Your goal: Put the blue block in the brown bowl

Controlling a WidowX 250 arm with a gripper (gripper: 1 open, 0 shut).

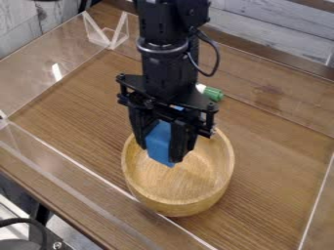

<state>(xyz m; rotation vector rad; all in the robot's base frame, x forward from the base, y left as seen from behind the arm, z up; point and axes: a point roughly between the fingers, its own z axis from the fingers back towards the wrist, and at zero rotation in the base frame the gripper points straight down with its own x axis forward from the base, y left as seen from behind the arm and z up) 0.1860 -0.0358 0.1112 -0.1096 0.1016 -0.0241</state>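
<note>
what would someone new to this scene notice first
The big black robot arm dominates, reaching down from the top middle of the view. Just below it, the bright blue block stands out, gripped in the end effector over the upper part of the round, light-brown wooden bowl.

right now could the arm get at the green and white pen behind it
Probably not straight away: the gripper appears shut on the blue block over the brown bowl, so it would likely need to free itself before reaching the pen.
</note>
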